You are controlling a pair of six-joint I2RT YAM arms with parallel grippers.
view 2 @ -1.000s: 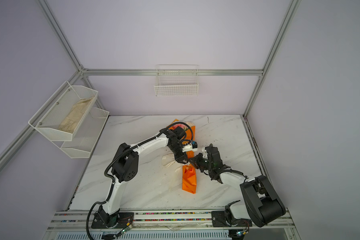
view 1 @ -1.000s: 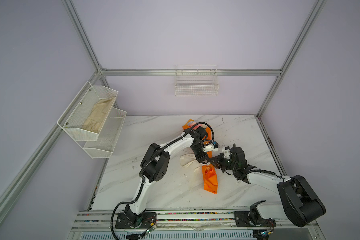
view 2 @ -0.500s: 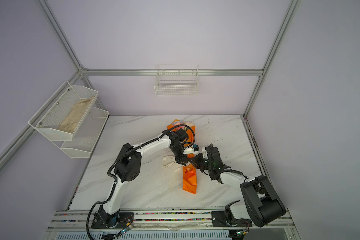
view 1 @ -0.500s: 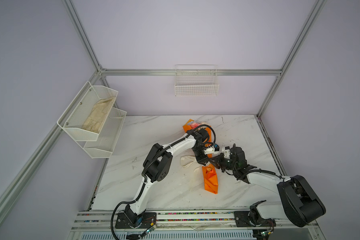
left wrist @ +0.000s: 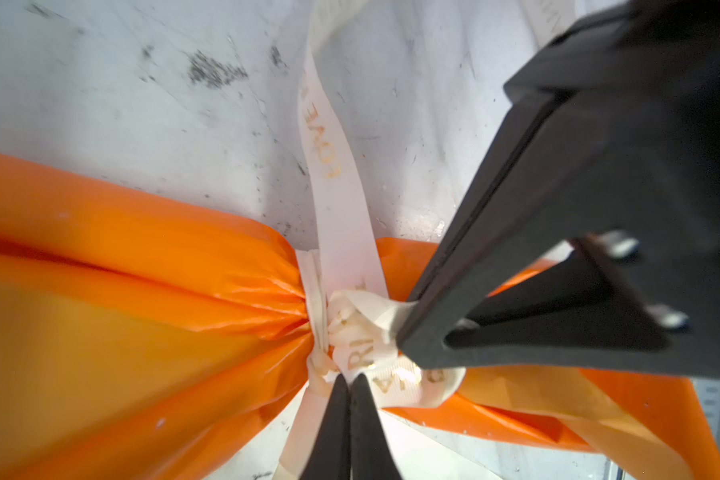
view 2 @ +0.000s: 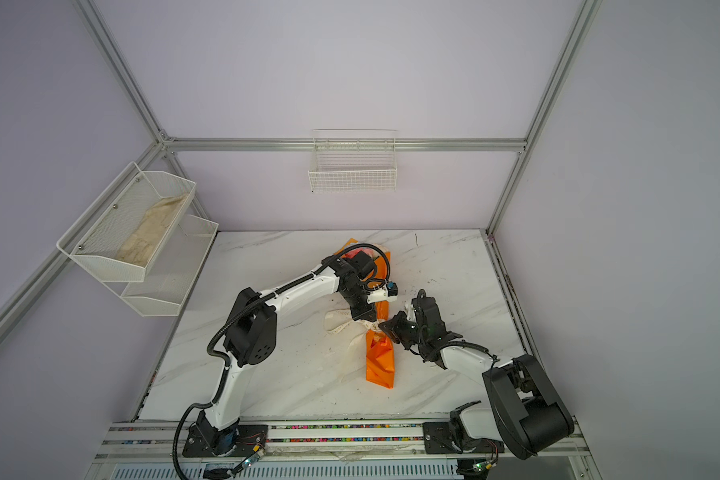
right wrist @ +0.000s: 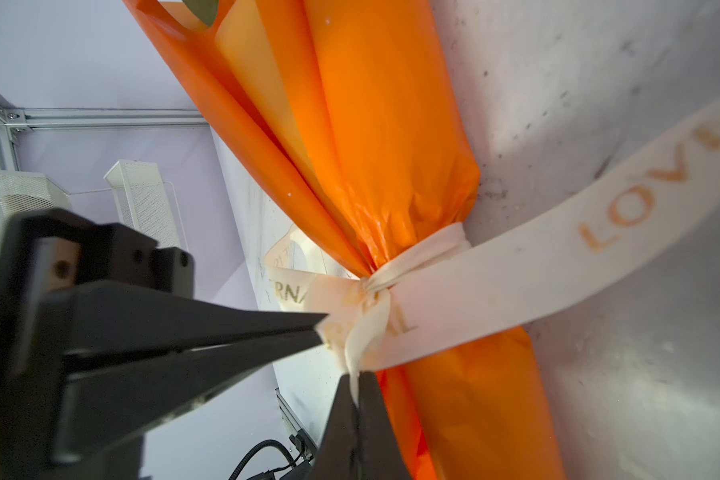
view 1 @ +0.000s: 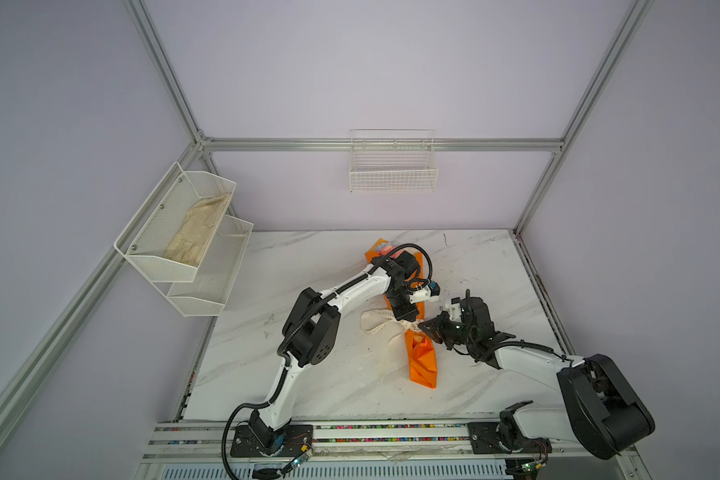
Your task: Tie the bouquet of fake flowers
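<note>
Cream ribbon cinched round bouquet neck, knot formed. Left gripper and right gripper each pinch a strand at the knot. Final tightening looks left.

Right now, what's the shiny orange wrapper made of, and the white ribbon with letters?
The orange wrapping looks like thin glossy plastic film or coated paper: it shines, lets light through, and crinkles finely where it is cinched. The ribbon looks like woven cream fabric, matte, with gold-orange printed letters; it folds softly at the knot.
</note>
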